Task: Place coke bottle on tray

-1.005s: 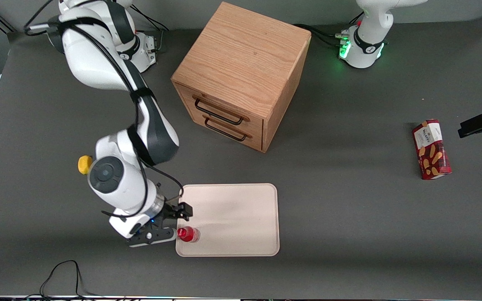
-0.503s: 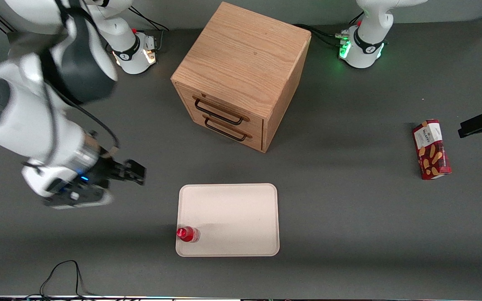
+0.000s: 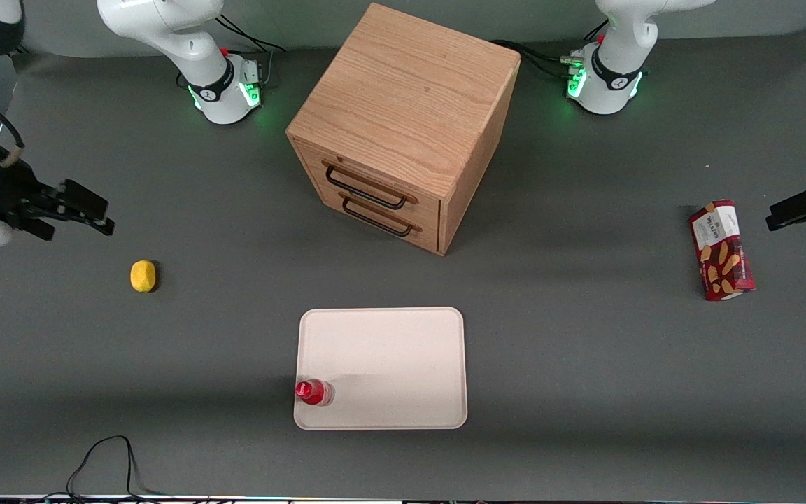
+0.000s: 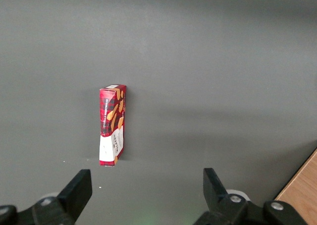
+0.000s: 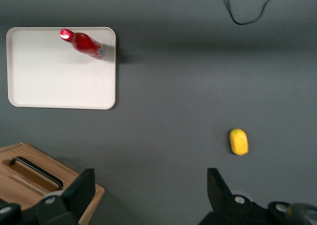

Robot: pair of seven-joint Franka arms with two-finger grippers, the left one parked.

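Front view: the bottle [image 3: 314,392] stands upright on the tray [image 3: 403,350], in the tray corner nearest the camera at the working arm's end, its base just inside the rim. Its long axis points straight up, so mainly the red cap shows. The gripper [image 3: 99,213] hangs high above the table at the working arm's end, well apart from the tray and holding nothing, its fingers spread. From the gripper the bottle lies at about four o'clock. A lemon [image 3: 143,276] lies on the table between them, near the gripper and well apart from the tray. A drawer cabinet [image 3: 403,126] stands farther from the camera than the tray.

Left wrist view: only a biscuit box [image 4: 112,124] lying on the table at the parked arm's end; it has no part in the task.

Right wrist view: the gripper [image 5: 148,193] shows both fingers wide apart with bare table between them. The bottle [image 5: 82,42] stands on the tray [image 5: 59,81], at roughly eleven o'clock from the jaws; the lemon [image 5: 238,141] sits at about two o'clock, much closer.

As I judge it, the bottle is already placed and released, so no further grasp seems needed; any coming move need only stay clear of the upright bottle.
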